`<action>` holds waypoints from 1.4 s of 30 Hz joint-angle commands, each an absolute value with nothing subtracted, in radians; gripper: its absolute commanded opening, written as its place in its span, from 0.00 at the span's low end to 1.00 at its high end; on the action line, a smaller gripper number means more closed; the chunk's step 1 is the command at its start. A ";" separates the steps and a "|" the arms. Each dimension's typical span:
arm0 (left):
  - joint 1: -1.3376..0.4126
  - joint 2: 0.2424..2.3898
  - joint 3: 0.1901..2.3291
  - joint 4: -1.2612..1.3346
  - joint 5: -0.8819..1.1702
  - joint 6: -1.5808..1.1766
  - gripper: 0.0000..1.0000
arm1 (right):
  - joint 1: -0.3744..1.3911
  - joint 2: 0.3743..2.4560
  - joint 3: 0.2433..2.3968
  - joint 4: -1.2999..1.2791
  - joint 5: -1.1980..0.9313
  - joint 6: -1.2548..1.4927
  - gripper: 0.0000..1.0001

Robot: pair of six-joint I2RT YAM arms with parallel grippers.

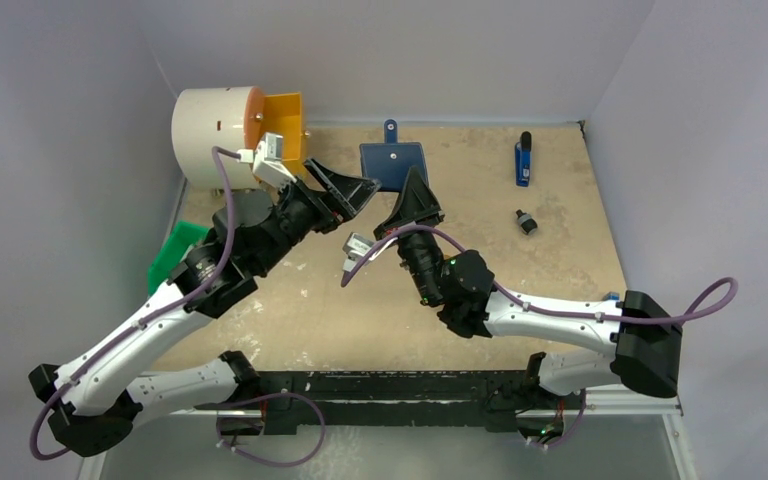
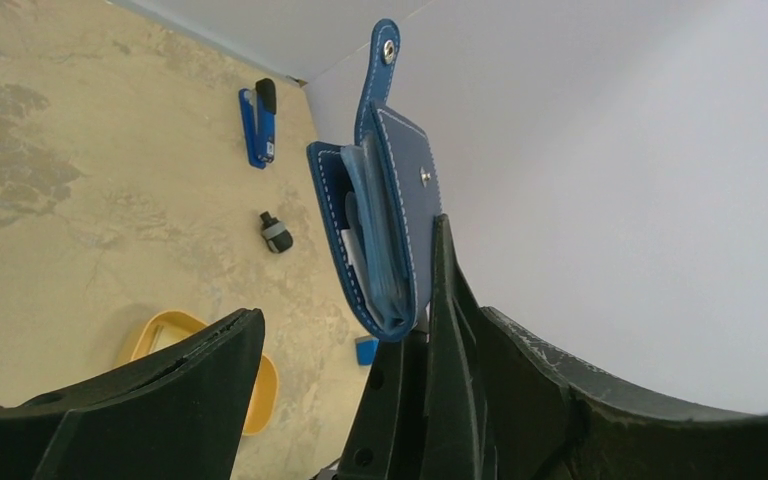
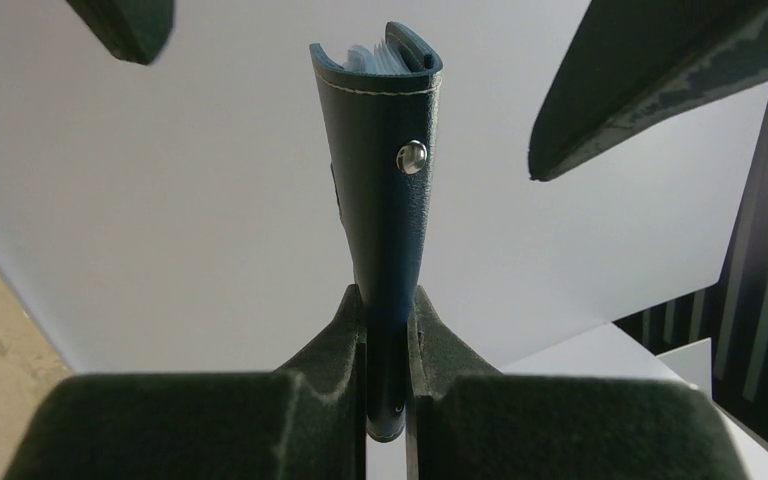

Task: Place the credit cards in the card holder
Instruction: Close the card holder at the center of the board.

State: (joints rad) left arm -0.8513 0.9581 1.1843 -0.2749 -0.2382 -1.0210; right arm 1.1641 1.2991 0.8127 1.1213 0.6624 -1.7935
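Spotter: Table (image 1: 560, 260), tan and scuffed, fills your workspace between white walls. The biggest thing on it is the white drum (image 1: 210, 135) with an orange face in the far left corner. An orange bin (image 1: 285, 115) sits against it, and a green bin (image 1: 175, 255) is at the left edge. Your left wrist view also shows a yellow oval tray (image 2: 175, 330) lying on the table.

Operator: Where's the card holder?

Spotter: Off the table. Your right gripper (image 3: 385, 300) is pinched on the lower edge of the navy card holder (image 1: 392, 165) and holds it nearly flat in the air, over the far middle. Its snap tab (image 2: 385, 55) sticks out, unfastened.

Operator: And my left?

Spotter: Your left gripper (image 1: 350, 190) is spread wide, with one of its fingers (image 3: 640, 80) on each side of the holder's top. Your right wrist view shows a gap on both sides.

Operator: Cards?

Spotter: Pale edges that look like credit cards (image 3: 372, 58) show at the holder's open top, between the light blue pockets. I can't tell how many.

Operator: Anything smaller?

Spotter: A blue stapler (image 1: 523, 160) lies far right. A small black-and-grey piece (image 1: 527, 222) sits near it.
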 commanded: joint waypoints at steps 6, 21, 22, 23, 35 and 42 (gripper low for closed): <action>-0.850 0.990 1.198 -0.126 -0.252 -1.074 0.72 | 1.179 1.285 0.858 1.231 0.649 -1.813 0.00; -0.849 1.069 1.183 -0.016 -0.187 -1.124 0.33 | 1.191 1.288 0.862 1.233 0.653 -1.812 0.00; -0.849 1.070 1.182 -0.015 -0.189 -1.124 0.28 | 1.191 1.287 0.862 1.228 0.656 -1.807 0.00; -0.848 1.070 1.178 -0.015 -0.195 -1.124 0.23 | 1.192 1.286 0.862 1.223 0.659 -1.801 0.00; -0.850 0.942 1.195 -0.142 -0.485 -1.025 0.00 | 1.311 1.311 1.029 0.681 0.867 -1.398 0.99; -0.849 0.805 1.250 -0.406 -0.686 -0.796 0.00 | 1.217 1.218 1.208 -0.007 0.510 -0.478 0.99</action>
